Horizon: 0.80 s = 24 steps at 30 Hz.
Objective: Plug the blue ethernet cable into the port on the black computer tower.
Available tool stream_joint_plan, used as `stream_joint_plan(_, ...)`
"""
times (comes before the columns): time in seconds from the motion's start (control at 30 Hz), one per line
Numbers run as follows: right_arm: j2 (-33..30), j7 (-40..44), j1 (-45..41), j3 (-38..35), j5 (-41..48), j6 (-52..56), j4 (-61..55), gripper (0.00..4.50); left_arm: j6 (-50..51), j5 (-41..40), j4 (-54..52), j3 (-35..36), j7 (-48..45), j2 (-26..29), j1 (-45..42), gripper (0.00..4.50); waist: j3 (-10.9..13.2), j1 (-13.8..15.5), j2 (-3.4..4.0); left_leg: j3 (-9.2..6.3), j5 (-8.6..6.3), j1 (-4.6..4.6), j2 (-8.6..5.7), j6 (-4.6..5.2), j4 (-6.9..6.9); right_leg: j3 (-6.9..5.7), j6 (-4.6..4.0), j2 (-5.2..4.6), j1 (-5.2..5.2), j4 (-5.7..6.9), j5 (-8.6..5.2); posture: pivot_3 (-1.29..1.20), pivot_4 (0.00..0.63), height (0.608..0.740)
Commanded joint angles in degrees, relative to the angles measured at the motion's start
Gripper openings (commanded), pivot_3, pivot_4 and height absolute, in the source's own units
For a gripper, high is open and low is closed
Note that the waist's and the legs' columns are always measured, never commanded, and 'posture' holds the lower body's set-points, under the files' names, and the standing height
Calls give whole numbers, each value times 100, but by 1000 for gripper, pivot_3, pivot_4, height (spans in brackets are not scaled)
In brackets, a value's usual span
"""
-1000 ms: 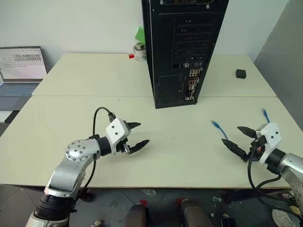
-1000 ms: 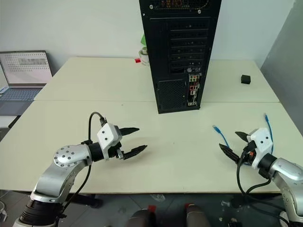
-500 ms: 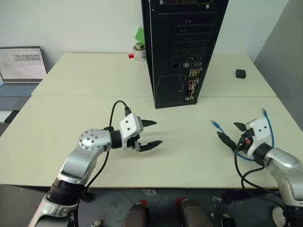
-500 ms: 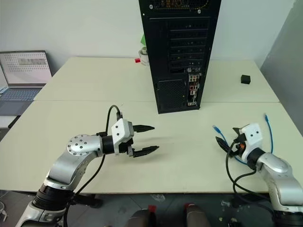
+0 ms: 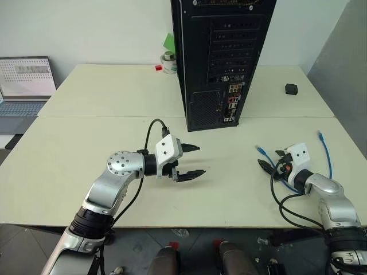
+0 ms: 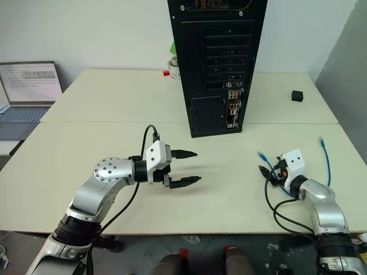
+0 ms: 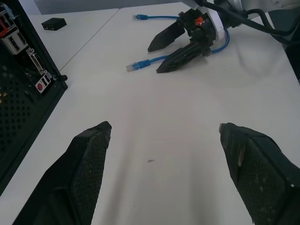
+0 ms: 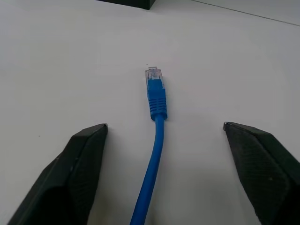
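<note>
The blue ethernet cable (image 5: 327, 150) lies in a loop on the right of the table, one clear plug (image 5: 260, 150) pointing toward the black computer tower (image 5: 221, 57). My right gripper (image 5: 270, 161) is low over the table just behind that plug, open. In the right wrist view its fingers (image 8: 84, 164) stand on either side of the cord (image 8: 157, 108) without touching it. My left gripper (image 5: 200, 160) hovers open and holds nothing near the table's middle, in front of the tower and pointing right. The tower stands upright, its rear ports (image 5: 231, 103) facing me.
A small black cube (image 5: 291, 88) sits at the back right. A laptop (image 5: 26, 80) stands at the far left. A tape roll (image 5: 168, 62) and a green object are behind the tower's left side. The table's right edge runs close to the cable.
My left gripper has swung right toward the table's middle. My right gripper has moved forward and down, and now straddles the cable behind its plug.
</note>
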Motion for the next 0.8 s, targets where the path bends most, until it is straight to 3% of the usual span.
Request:
stream_joint_plan(0.03, -36, 97, -116, 7, -117, -253, 132, 3013, -68, -34, -141, 22, -32, 8, -90, 3952, 0, 3, 0, -1, 0, 0, 0, 0, 0, -1, 0, 0, 0, 1, 0, 0, 150, 740)
stream_joint_plan(0.47, -123, 563, -228, 165, -196, -457, -17, 90, -98, -7, 81, 14, -40, -42, -209, 3952, 0, 5, 0, -2, 0, -1, 1, 0, 1, -1, 0, -2, 0, 1, 0, 0, 150, 740)
stream_joint_plan(0.8, -403, 1660, -121, 959, 384, 543, -2453, 18, -560, 160, 812, -260, -764, 85, -593, 3952, 1, 4, 1, -6, 0, -1, 1, 0, 2, -4, 0, 1, 0, 1, 0, 0, 150, 740)
